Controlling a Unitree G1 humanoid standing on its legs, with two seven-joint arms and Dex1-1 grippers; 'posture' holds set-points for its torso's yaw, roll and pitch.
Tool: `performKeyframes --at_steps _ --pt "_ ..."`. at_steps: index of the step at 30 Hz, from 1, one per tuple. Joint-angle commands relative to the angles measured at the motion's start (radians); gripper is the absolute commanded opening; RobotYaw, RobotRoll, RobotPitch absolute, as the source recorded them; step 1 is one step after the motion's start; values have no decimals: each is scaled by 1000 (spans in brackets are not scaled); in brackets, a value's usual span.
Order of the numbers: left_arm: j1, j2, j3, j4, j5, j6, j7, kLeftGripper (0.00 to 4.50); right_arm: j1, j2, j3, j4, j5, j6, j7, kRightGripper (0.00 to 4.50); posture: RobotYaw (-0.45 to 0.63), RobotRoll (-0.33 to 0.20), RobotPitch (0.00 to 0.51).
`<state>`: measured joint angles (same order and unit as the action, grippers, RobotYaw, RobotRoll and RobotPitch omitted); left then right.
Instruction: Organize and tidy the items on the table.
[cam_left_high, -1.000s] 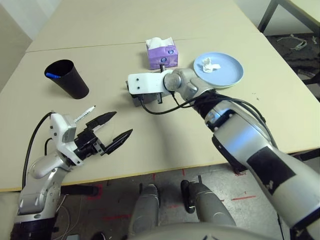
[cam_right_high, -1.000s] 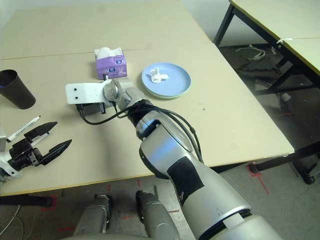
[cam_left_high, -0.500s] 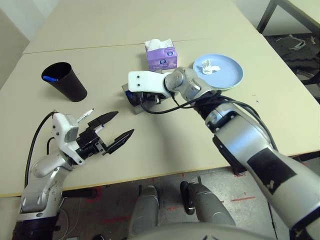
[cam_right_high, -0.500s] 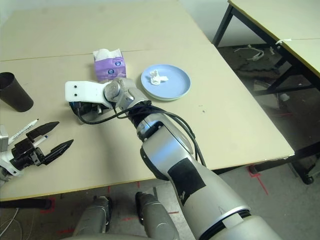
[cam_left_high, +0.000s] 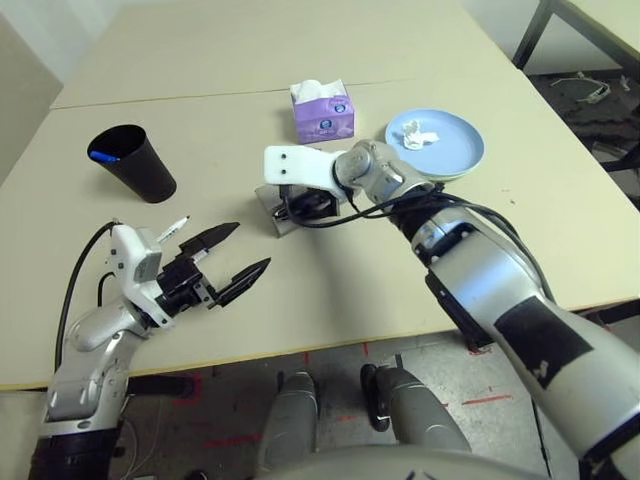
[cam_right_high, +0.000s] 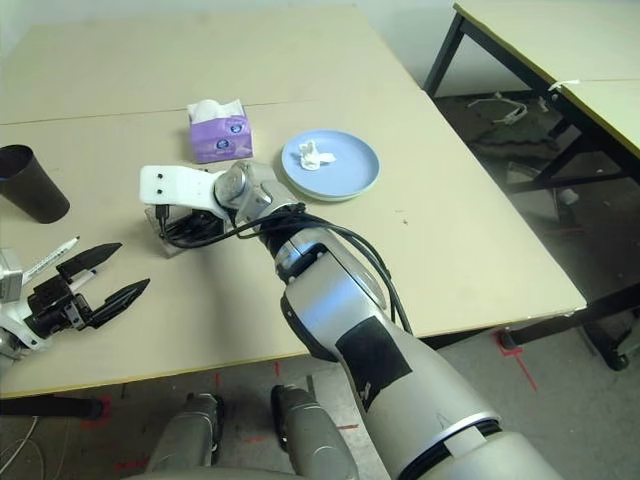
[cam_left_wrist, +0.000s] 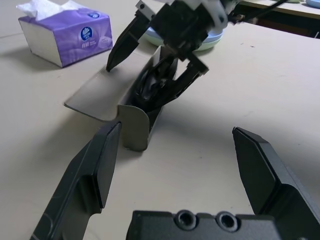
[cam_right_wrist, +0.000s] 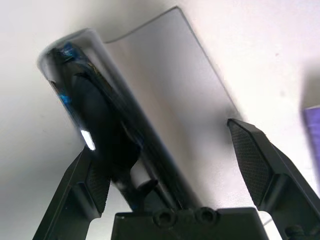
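Note:
The grey oblong case (cam_left_high: 283, 212) lies open mid-table, its lid flap (cam_right_wrist: 170, 95) raised off the table (cam_left_high: 350, 290). The black sunglasses (cam_right_wrist: 95, 125) sit inside it. My right gripper (cam_right_wrist: 160, 142) hovers open just above the case, one finger beside its rounded body and the other over the flap. My left gripper (cam_left_high: 248, 246) is open and holds nothing, near the front edge and pointing toward the case. A white marker (cam_left_high: 170, 228) lies beside it. The black cup (cam_left_high: 133, 160) holds a blue-capped marker (cam_left_high: 97, 155). The crumpled tissue (cam_left_high: 415, 132) rests on the blue plate (cam_left_high: 450, 150), which is stacked on a green one.
A purple tissue box (cam_left_high: 322, 110) stands just behind the case, near the seam (cam_left_high: 180, 97). A smaller table with dark legs (cam_left_high: 535, 30) stands at the far right, with cables on the floor beside it. Bare tabletop stretches between my two grippers.
My right gripper has shifted a little toward me and to the right over the case, and the lid flap now shows beside it. My left arm has stayed put.

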<state>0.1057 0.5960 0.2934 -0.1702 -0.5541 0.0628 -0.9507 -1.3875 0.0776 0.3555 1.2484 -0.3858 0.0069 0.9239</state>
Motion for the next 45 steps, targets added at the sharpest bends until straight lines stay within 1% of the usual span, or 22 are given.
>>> performKeyframes --at_steps 1,5,8,16,20,22,24,26,28,32,35,36,39,45 --pt "-2 -4 -17 19 13 -7 -10 4500 -44 3 -36 8 41 24 19 4486 -20 0 201" --pt "-14 -9 -25 28 15 -8 -13 4500 -87 -16 -78 20 69 40 -26 4486 -22 0 200" --pt "-17 -10 -27 30 15 -9 -14 4500 -109 -22 -98 23 82 46 -30 4486 -23 0 200" --pt "-24 -4 -24 47 17 -14 -17 4500 -185 -61 -157 -7 145 83 47 4486 -27 0 198" --pt "-34 4 -12 61 15 -17 -20 4500 -191 -140 -213 -59 209 134 105 4486 -27 0 197" --pt "-31 8 -7 64 12 -19 -23 4500 -173 -186 -251 -112 260 168 147 4486 -27 0 197" --pt "-29 11 -3 65 11 -20 -26 4500 -114 -248 -279 -211 313 203 219 4486 -40 0 197" --pt "-28 14 -1 68 9 -20 -29 4500 -31 -300 -292 -338 361 257 280 4486 -40 0 197" --pt "-28 19 -1 68 6 -17 -39 4500 92 -358 -303 -513 417 328 328 4486 -45 0 198" --pt "-30 34 4 67 -6 -8 -63 4500 325 -453 -338 -810 515 411 347 4486 -60 0 201" --pt "-28 53 6 66 -20 2 -102 4500 467 -475 -412 -963 632 453 333 4486 -64 0 200" --pt "-26 61 7 66 -25 5 -116 4500 510 -480 -436 -998 669 450 335 4486 -66 0 199" --pt "-25 91 10 76 -29 4 -160 4500 666 -566 -431 -1079 688 400 388 4486 -68 0 198" --pt "-33 120 29 101 -30 3 -189 4500 837 -655 -471 -1083 745 256 427 4486 -72 0 196"
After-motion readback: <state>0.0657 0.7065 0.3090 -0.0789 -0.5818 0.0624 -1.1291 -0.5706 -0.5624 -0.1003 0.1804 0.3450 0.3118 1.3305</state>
